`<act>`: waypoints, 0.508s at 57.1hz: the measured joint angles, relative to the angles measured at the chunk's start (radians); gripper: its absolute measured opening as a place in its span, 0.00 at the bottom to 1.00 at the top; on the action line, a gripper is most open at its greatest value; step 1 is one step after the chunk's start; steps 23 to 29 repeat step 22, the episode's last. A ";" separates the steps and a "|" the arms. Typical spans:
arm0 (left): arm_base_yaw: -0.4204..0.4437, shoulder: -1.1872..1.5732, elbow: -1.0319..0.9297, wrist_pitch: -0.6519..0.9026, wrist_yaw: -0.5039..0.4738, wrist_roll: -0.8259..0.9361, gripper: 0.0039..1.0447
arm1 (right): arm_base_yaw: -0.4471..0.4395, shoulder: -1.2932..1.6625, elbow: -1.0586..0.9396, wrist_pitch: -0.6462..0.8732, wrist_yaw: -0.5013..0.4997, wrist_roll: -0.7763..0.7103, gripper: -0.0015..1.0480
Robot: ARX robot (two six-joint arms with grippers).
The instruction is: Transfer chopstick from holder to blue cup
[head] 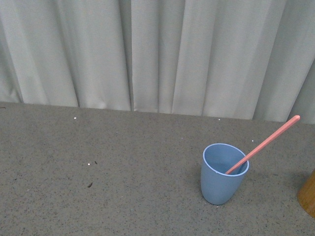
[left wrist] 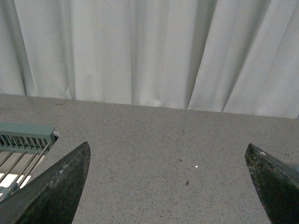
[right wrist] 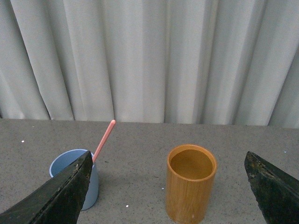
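The light blue cup [head: 223, 173] stands on the grey table at the right, with one salmon-pink chopstick [head: 266, 142] leaning out of it toward the upper right. The tan-orange holder [head: 307, 194] shows only partly at the right edge of the front view. In the right wrist view the holder [right wrist: 190, 184] stands upright and looks empty inside, with the blue cup [right wrist: 70, 165] and its chopstick [right wrist: 103, 140] beside it. My right gripper [right wrist: 167, 186] is open, its dark fingers framing the holder from a distance. My left gripper [left wrist: 167, 186] is open over bare table. Neither arm appears in the front view.
A pale curtain [head: 157, 54] hangs along the far edge of the speckled grey table [head: 98, 172]. A greenish rack or grille [left wrist: 23, 140] sits near the left gripper's finger in the left wrist view. Small specks lie on the table surface.
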 joint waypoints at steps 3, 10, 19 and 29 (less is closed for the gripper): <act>0.000 0.000 0.000 0.000 0.000 0.000 0.94 | 0.000 0.000 0.000 0.000 0.000 0.000 0.91; 0.000 0.000 0.000 0.000 0.000 0.000 0.94 | 0.000 0.000 0.000 0.000 0.000 0.000 0.91; 0.000 0.000 0.000 0.000 0.000 0.000 0.94 | 0.000 0.000 0.000 0.000 0.000 0.000 0.91; 0.000 0.000 0.000 0.000 0.000 0.000 0.94 | 0.000 0.000 0.000 0.000 0.000 0.000 0.91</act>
